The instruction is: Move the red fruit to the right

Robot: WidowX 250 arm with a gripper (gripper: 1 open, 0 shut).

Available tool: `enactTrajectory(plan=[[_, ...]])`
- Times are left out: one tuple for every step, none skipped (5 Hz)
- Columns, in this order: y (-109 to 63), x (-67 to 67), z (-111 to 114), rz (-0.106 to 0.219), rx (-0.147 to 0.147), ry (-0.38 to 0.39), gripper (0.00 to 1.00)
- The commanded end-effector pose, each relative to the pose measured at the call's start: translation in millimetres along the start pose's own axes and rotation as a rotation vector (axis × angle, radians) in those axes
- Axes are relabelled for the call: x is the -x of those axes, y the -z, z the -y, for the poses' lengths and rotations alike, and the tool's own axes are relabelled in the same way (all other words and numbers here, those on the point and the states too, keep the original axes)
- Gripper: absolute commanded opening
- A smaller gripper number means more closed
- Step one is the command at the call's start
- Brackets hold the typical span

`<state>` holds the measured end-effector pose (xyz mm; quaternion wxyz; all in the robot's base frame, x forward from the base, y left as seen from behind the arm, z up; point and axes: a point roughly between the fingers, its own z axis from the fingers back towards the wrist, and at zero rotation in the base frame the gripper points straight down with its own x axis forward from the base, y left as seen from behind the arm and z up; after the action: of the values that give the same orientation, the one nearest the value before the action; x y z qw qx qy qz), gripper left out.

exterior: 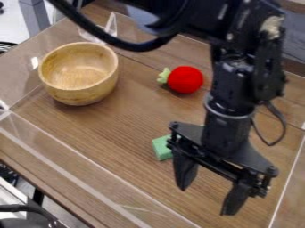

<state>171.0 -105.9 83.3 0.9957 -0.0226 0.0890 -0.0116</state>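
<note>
On the table (113,134), the bowl (78,74) stands at the far left. The fruit (185,79) lies to the right of the bowl, apart from it. The block (163,148) is nearer than both, roughly in front of the fruit, and my claw (210,191) is just beside it, on its right and near side.

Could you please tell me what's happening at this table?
A robot arm has its open pincer low over the near part of the table, partly hiding a green block. Nothing is visibly held. The red fruit, which is to be moved to the right, lies untouched beyond the arm, with the bowl off to one side.
</note>
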Motion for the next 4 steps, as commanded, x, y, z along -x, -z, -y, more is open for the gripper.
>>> enactTrajectory(plan=[[-25.3, -5.0, 9.5, 0.058, 0.023, -0.039, 1.0], [-25.2, -4.6, 16.2, 0.064, 0.023, -0.06, 1.0], [-23.1, -5.7, 23.6, 0.062, 0.022, -0.08, 1.0], [-22.3, -5.6, 28.0, 0.069, 0.022, -0.092, 1.0]])
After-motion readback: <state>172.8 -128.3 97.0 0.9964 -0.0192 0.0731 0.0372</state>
